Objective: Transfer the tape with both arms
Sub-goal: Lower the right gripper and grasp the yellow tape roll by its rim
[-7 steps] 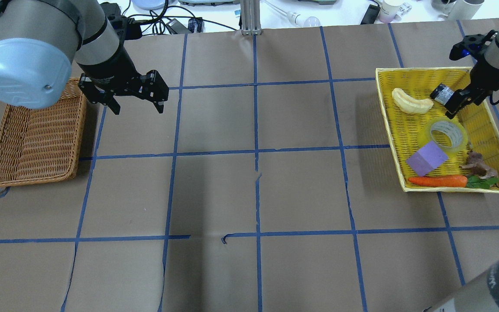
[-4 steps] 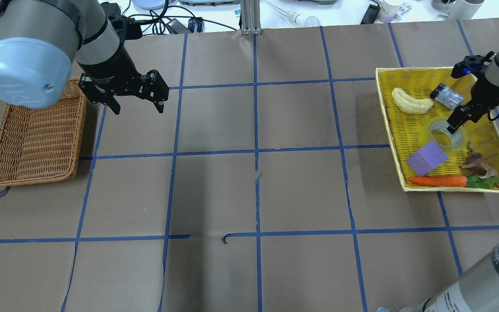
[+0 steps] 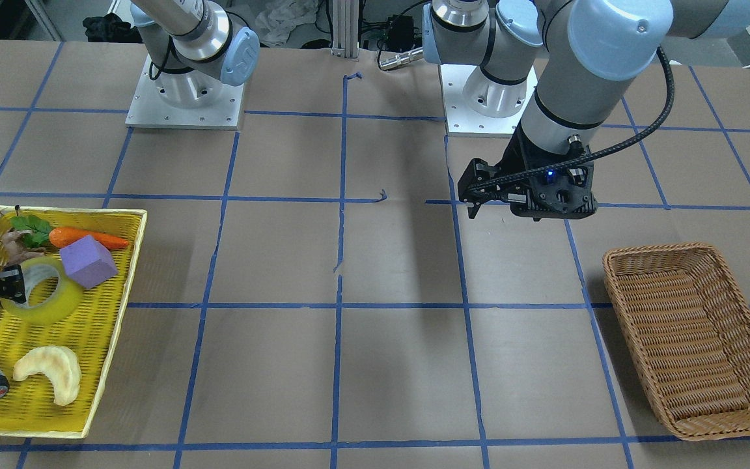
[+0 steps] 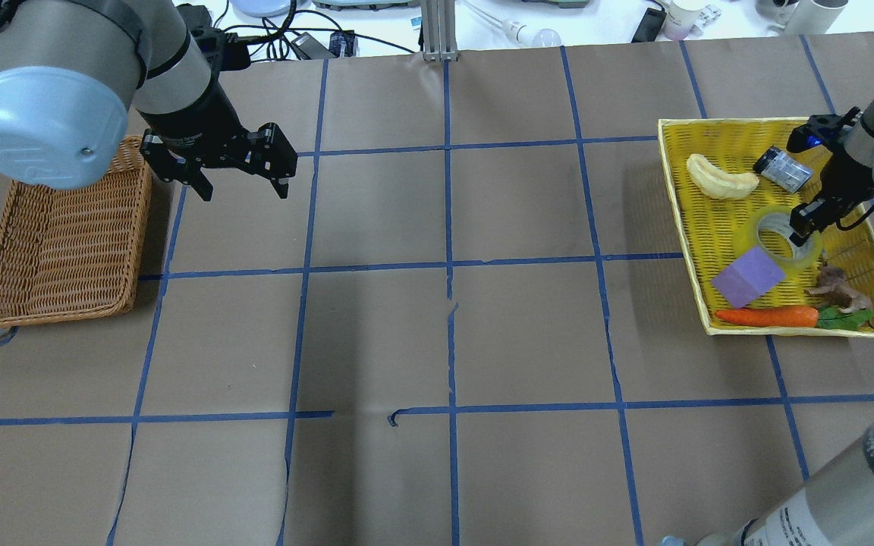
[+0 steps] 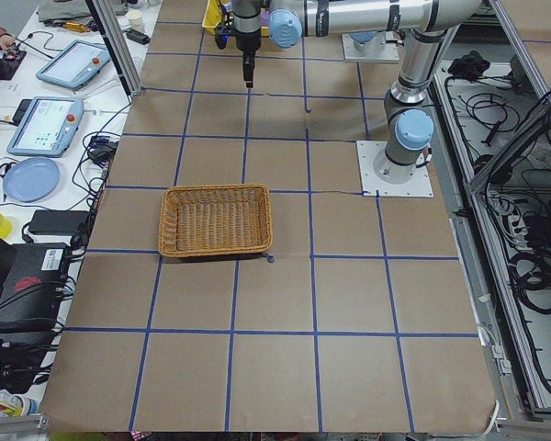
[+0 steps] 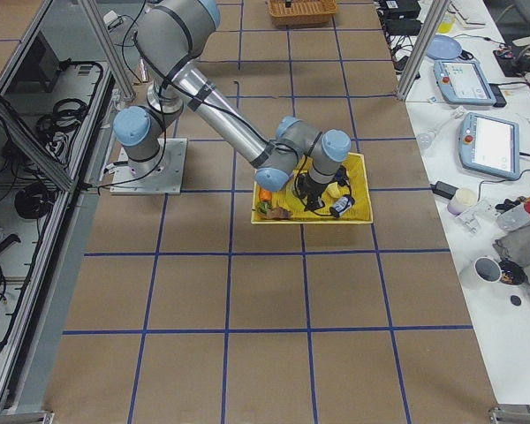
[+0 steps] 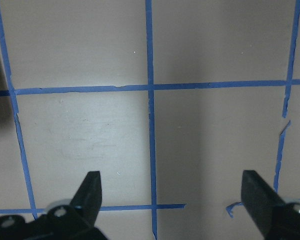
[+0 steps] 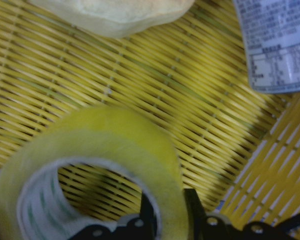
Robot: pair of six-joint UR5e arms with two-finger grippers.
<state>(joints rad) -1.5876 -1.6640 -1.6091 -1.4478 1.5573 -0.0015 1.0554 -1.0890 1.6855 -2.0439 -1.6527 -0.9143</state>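
Yellow tape [image 4: 762, 236], flat in the tray [image 4: 710, 216], now has the right gripper [image 4: 805, 220] moved off the small can [image 4: 782, 169] and pinched narrow on its wall, so lifting comes next, while the left gripper [image 4: 243, 188] hangs wide open

The left arm [image 3: 564, 98], at the front-facing view's upper right, and the right arm [image 3: 183, 19], upper left, are silver-grey tubes with light blue round joint caps [image 3: 616, 29], on square metal base plates [image 3: 185, 109]. A black ribbed cable [image 3: 673, 98] runs down to the black left pincer [image 4: 243, 189], which carries a small blue light [image 3: 549, 173]; the right pincer [image 4: 801, 222] is black too.
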